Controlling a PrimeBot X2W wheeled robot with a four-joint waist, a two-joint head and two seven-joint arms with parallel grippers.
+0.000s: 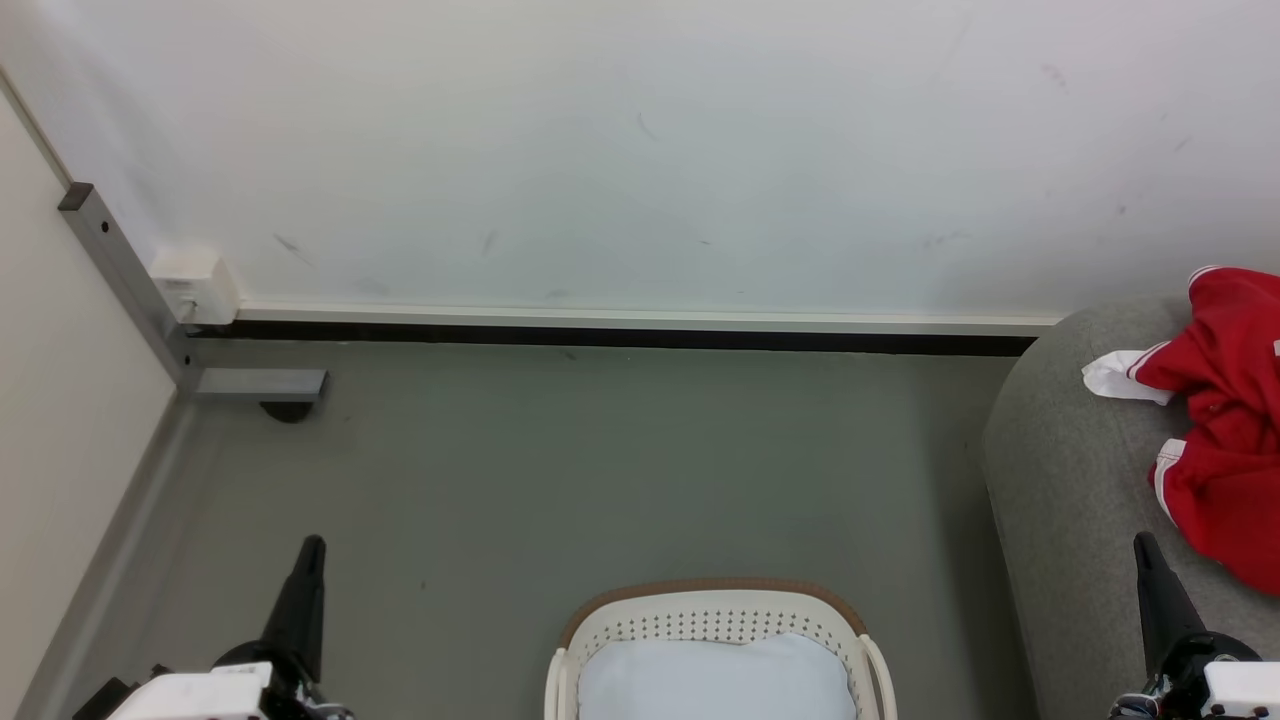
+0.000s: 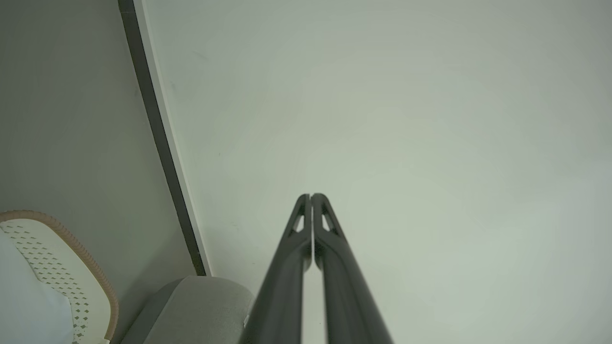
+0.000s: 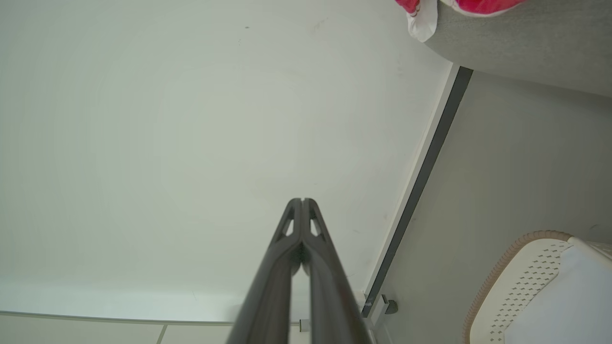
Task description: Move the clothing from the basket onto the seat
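Right gripper [image 1: 1145, 545] (fingers together) near the clothing [image 1: 1225, 440]; clothing lies on seat [image 1: 1060, 480].

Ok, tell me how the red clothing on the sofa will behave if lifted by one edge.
The clothing lies crumpled in soft folds on the seat, so it will probably hang limp rather than hold shape. It looks like thin sportswear, likely light for its bulk. Its loose white cuff suggests trailing ends that could drag.
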